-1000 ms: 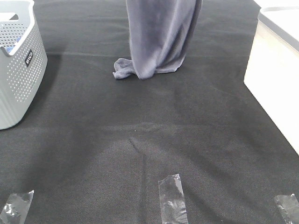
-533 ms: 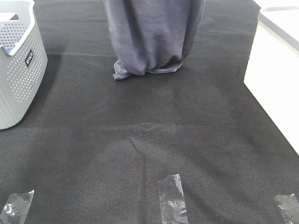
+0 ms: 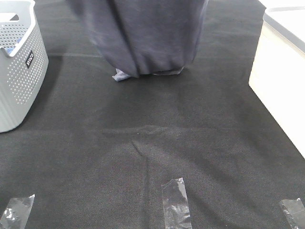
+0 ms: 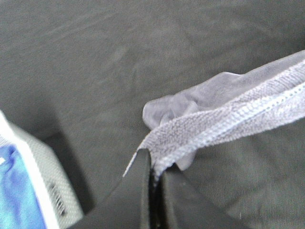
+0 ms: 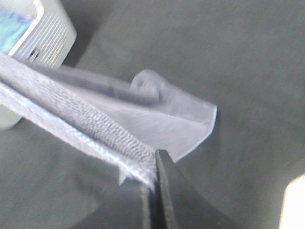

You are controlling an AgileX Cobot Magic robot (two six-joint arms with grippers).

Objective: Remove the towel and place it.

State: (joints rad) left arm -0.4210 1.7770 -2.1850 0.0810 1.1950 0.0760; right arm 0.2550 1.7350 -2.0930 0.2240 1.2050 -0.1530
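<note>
We see the grey-lavender towel [image 3: 152, 33] hanging as a broad curtain over the far middle of the black-covered worktop [image 3: 143, 157]. Its top runs out of the high camera's frame, and its lower end is bunched and touching the cloth. The left hand [image 4: 153, 164] is clenched on a stitched hem corner of the towel. The right hand [image 5: 152, 174] is likewise clamped on the hem at another point, and a taut edge of terry leads away from each. A pale perforated basket [image 3: 19, 67] stands at the worktop's left edge, well apart from the towel, with a blue item [image 4: 16, 191] inside it. A white unit [image 3: 281, 81] sits at the right edge. Three strips of clear tape [image 3: 176, 202] lie along the near edge.
</note>
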